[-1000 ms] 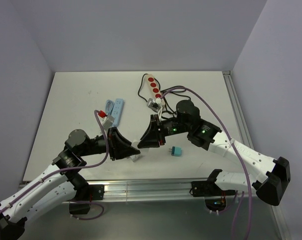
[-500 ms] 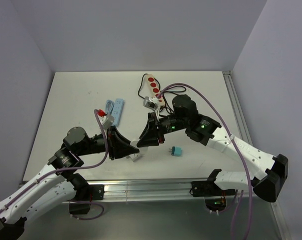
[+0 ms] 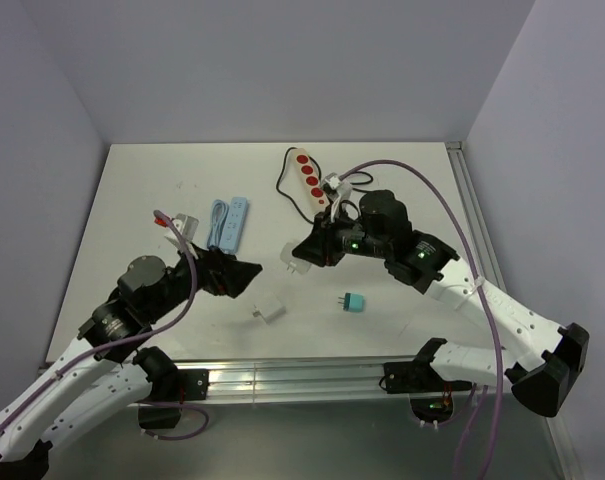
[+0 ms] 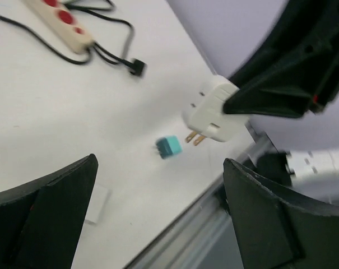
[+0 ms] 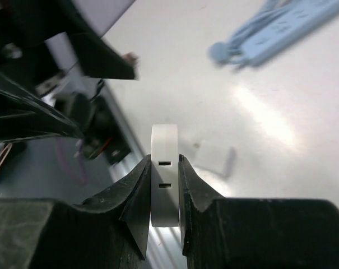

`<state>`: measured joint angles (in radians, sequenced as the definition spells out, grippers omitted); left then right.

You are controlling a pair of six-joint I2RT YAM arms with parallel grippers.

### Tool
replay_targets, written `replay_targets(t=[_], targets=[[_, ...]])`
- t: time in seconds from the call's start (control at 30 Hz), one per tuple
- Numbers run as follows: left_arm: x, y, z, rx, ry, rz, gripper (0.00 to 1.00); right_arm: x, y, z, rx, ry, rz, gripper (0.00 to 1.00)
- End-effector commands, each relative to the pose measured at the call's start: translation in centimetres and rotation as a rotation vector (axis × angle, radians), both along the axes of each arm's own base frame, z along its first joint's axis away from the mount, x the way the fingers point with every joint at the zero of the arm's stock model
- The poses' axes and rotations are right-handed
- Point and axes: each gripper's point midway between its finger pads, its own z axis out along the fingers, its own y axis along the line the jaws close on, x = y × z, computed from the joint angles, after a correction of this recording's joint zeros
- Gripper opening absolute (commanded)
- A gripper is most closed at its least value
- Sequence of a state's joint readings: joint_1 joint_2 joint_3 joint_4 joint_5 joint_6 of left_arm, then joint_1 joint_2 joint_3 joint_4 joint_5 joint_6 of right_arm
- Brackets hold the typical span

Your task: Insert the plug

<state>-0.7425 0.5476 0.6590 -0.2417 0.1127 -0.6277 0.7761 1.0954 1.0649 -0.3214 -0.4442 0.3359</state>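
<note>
Now, adapter plug point(image 4: 214, 112): pointing its prongs point(image 4: 194, 138) slantwise down toward the table point(image 3: 132, 200)
right gripper point(image 5: 164, 162): clenching the plug
left gripper point(image 4: 161, 190): gaping, grasping nothing
left wrist and top external: showing the prongs
both wrist views: showing two slots point(image 5: 165, 163)

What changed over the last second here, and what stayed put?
The left gripper opened and drew back to the left, away from where the two arms met. The right gripper, shut on the white adapter, carried it away from the arm bases, toward the white power strip. The teal plug, both power strips and small white block did not move.
</note>
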Motion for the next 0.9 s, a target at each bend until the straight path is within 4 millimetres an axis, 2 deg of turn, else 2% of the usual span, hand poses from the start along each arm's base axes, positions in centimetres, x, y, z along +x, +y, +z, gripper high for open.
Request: replay_targets(t=[0.0, 0.03, 0.07, 0.13, 0.3, 0.33, 0.37, 0.4, 0.43, 0.5, 0.53, 0.73, 0.87], targets=[[3.5, 3.4, 0.7, 0.025, 0.039, 0.292, 0.99, 4.1, -3.0, 0.2, -0.012, -0.066, -0.240, 0.00], [4.2, 3.5, 0.1, 0.052, 0.081, 0.331, 0.99, 4.7, -3.3, 0.3, -0.011, -0.086, -0.266, 0.00], [5.3, 4.5, -0.3, 0.079, 0.097, 0.416, 0.99, 5.2, -3.5, 0.3, -0.017, -0.099, -0.279, 0.00], [6.9, 4.8, -2.0, 0.151, 0.163, 0.487, 0.98, 6.4, -3.9, 0.1, -0.063, -0.153, -0.294, 0.00], [10.5, 5.5, -5.1, 0.203, 0.275, 0.598, 0.89, 9.3, -4.4, 1.3, -0.102, -0.228, -0.382, 0.00], [11.4, 6.5, -7.1, 0.224, 0.325, 0.644, 0.88, 9.7, -4.3, 2.1, -0.076, -0.246, -0.386, 0.00], [11.9, 7.0, -8.2, 0.229, 0.351, 0.666, 0.85, 9.6, -4.1, 2.4, -0.057, -0.251, -0.368, 0.00], [12.4, 7.4, -9.0, 0.223, 0.376, 0.690, 0.76, 9.7, -4.1, 2.9, -0.037, -0.255, -0.368, 0.00], [13.2, 8.9, -10.9, 0.225, 0.442, 0.763, 0.75, 9.8, -3.9, 3.7, -0.005, -0.274, -0.367, 0.00], [13.8, 9.5, -12.3, 0.228, 0.481, 0.800, 0.66, 9.5, -3.8, 4.2, 0.023, -0.287, -0.348, 0.00], [14.1, 10.0, -13.4, 0.241, 0.497, 0.831, 0.66, 9.5, -3.5, 4.6, 0.040, -0.301, -0.339, 0.00], [15.7, 9.6, -15.1, 0.238, 0.505, 0.854, 0.60, 10.6, -2.9, 3.3, 0.002, -0.270, -0.339, 0.00], [16.2, 10.1, -16.0, 0.264, 0.520, 0.896, 0.54, 10.5, -2.6, 2.7, 0.020, -0.260, -0.306, 0.00]])
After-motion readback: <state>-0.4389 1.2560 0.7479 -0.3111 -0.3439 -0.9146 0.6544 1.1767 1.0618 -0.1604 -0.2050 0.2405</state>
